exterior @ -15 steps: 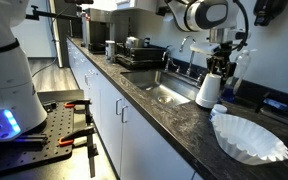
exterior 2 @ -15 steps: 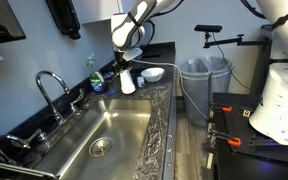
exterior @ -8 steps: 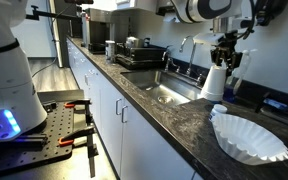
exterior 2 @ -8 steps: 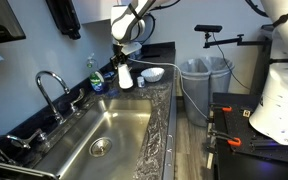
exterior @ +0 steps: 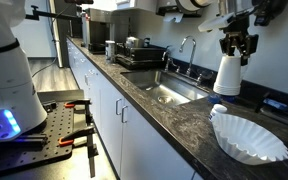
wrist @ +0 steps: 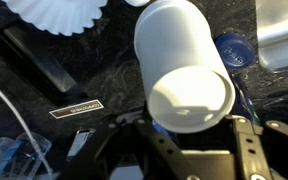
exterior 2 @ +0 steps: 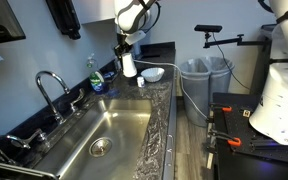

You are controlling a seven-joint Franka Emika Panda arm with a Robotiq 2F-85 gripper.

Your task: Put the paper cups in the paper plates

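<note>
Wrist view, nearest thing first: what sits right in front of the lens?

The gripper (wrist: 189, 130). Its two dark fingers (wrist: 246, 138) reach in from the bottom edge, and the jaws are pinched against the sides of a white paper cup (wrist: 184, 65). They hold it near its flat round end, which faces the camera.

And past the cup?

Dark speckled counter (wrist: 104, 70), with the cup held clear above it. A blue round object (wrist: 232, 50) shows just beside the cup, but I cannot tell what it is. At the top left edge lie the fluted paper plates (wrist: 54, 12), well apart from the cup.

Do the outside cameras agree?

Yes. In both exterior views the paper cup (exterior: 228, 76) hangs upright under the gripper (exterior: 236, 45), its wider end down, lifted off the counter (exterior: 174, 125). In an exterior view the paper plates (exterior: 250, 138) lie closest to the camera on the counter, with nothing in them. Between them and the raised cup sits a small white item (exterior: 217, 110), too small to identify.

What lies farther along?

A steel sink (exterior: 164, 93) is set into the counter beyond the cup. In an exterior view that order flips: the sink (exterior 2: 109, 135) and its faucet (exterior 2: 52, 88) are near, then the paper cup (exterior 2: 130, 66) in the gripper (exterior 2: 127, 46), then the paper plates (exterior 2: 153, 74) just behind it. Two grey bins stand on the floor beyond.
</note>
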